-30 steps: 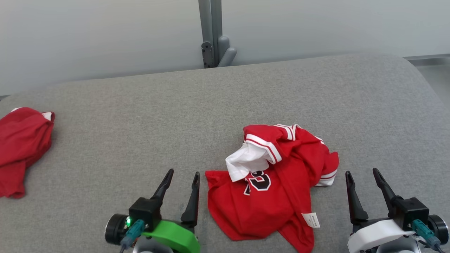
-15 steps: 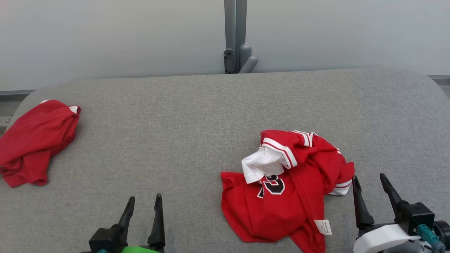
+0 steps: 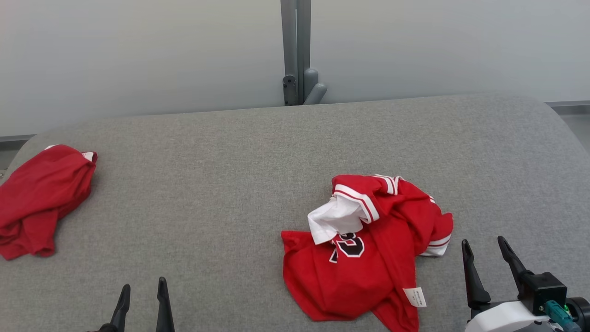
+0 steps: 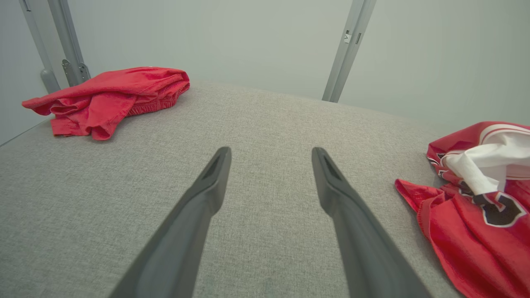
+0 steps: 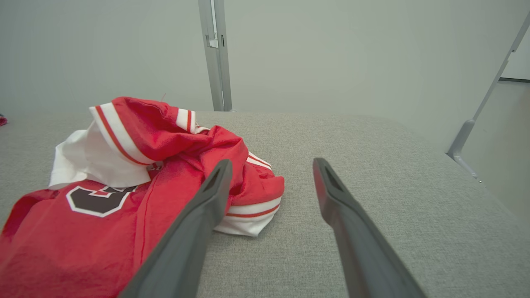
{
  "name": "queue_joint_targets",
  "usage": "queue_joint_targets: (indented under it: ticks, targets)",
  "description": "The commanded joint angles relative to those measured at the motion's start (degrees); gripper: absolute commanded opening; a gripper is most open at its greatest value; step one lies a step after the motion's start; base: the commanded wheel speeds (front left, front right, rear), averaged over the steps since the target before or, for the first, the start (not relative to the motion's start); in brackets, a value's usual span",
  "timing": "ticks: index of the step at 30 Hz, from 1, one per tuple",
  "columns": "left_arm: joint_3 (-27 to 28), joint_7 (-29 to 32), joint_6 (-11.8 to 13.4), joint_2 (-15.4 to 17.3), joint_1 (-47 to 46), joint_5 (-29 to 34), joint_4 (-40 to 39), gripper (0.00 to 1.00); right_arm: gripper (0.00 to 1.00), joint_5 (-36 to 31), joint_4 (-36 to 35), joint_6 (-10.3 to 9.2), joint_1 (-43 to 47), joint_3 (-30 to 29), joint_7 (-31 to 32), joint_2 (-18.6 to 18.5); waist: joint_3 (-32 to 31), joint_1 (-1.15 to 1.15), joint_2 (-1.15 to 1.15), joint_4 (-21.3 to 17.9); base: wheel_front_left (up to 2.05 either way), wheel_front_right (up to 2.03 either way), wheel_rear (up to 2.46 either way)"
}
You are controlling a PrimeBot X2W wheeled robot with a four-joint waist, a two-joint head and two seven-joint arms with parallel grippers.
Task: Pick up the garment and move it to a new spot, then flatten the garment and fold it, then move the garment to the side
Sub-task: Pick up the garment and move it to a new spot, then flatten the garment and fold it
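Crumpled red jersey (image 3: 359,276) on grey worktop (image 3: 221,184). Jaws spread on left tool (image 3: 144,283) and right tool (image 3: 483,240), neither touching it.

Dark fingers (image 3: 471,276), white wrist (image 3: 500,318), teal plug (image 3: 555,311)

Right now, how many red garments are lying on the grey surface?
2. A crumpled red jersey with white trim lies right of centre; a plain red bundle sits at the far left edge. Nothing suggests a hidden third.
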Motion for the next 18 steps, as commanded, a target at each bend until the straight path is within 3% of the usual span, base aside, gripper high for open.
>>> queue_joint_targets:
  ticks: [1,9,18]
  targets:
    - [0.54,-0.04,-0.39,-0.35,0.62,0.48,0.0,1.0,1.0,-0.55,0.06,-0.02,0.4,-0.11,-0.18,-0.19,-0.09,0.0,0.0,-0.13,0.0,0.0,0.0]
    - [1.66,-0.04,-2.73,-1.16,-0.19,1.92,0.13,1.0,1.0,-0.19,0.33,-0.02,0.25,-0.09,-0.17,-0.19,-0.07,0.0,0.0,-0.15,0.0,0.0,0.0]
    - [1.05,-0.04,-3.2,-1.27,-0.78,1.13,0.69,1.0,1.0,0.76,0.7,-0.02,-0.07,0.56,-0.17,-0.19,-0.03,0.0,0.0,0.1,0.0,0.0,0.0]
